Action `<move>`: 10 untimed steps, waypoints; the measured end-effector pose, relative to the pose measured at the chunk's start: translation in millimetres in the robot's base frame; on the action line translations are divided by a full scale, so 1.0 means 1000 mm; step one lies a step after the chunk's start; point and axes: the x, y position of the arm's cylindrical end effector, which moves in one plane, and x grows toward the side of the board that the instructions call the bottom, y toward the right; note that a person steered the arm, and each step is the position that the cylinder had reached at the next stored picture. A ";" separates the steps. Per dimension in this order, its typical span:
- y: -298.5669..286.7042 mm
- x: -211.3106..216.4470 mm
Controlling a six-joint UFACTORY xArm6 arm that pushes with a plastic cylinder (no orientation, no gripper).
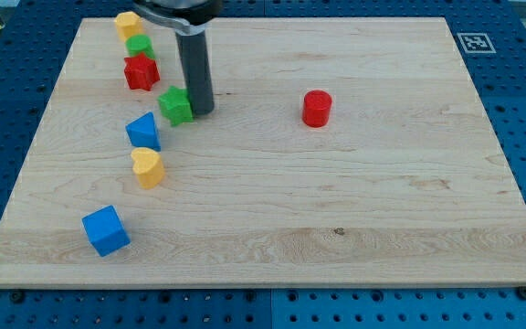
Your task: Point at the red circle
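The red circle (pixel 317 108) is a short red cylinder standing alone on the wooden board, right of centre in the upper half. My tip (pixel 199 111) is at the lower end of the dark rod, down on the board at the upper left. It touches or nearly touches the right side of a green star block (pixel 176 106). The red circle is well to the right of my tip, at about the same height in the view.
Left of the rod are a yellow block (pixel 128 24), a green cylinder (pixel 139 45) and a red star (pixel 141 72). Below are a blue block (pixel 143 132), a yellow heart (pixel 147 168) and a blue cube (pixel 106 230). A fiducial marker (pixel 472 42) sits at the board's top right corner.
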 end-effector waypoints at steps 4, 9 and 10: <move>-0.020 -0.041; 0.040 0.130; 0.079 0.140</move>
